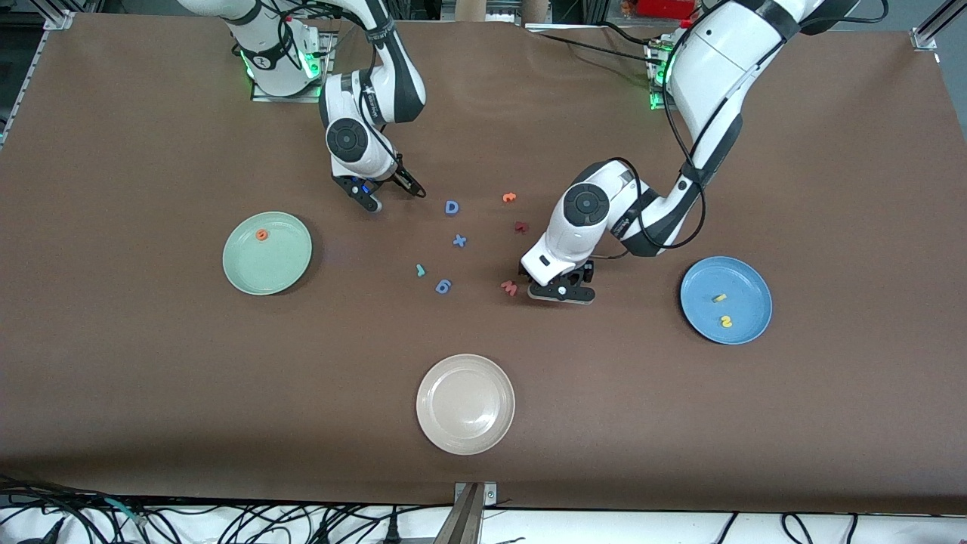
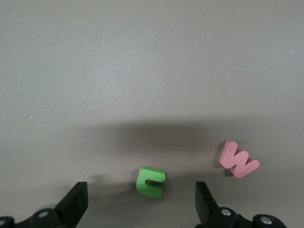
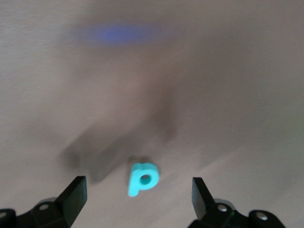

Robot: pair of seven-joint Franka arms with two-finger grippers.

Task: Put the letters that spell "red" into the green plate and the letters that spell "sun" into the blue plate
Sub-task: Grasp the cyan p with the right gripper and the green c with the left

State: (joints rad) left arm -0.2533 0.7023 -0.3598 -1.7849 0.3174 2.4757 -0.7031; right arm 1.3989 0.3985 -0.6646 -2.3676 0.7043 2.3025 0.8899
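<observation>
The green plate [image 1: 267,253] holds the orange "e" [image 1: 261,235]. A yellow "u" [image 1: 720,298] and a yellow "s" [image 1: 726,322] lie in the blue plate [image 1: 726,300]. My left gripper [image 1: 563,293] [image 2: 140,202] hangs low over the table, open, with the green "n" [image 2: 151,181] lying between its fingers, untouched. The right gripper [image 1: 375,198] [image 3: 137,202] is open too, its fingers either side of the teal "d" [image 3: 142,178] on the table. Both letters are hidden in the front view. The thin teal "r" [image 1: 420,270] lies mid-table.
A pink-red "w" [image 1: 508,287] [image 2: 239,159] lies beside the left gripper. A blue "D" [image 1: 452,207], blue "x" [image 1: 459,241], blue "6" [image 1: 443,285], an orange letter [image 1: 509,198] and a dark red letter [image 1: 520,227] are scattered mid-table. A beige plate [image 1: 465,403] sits nearest the front camera.
</observation>
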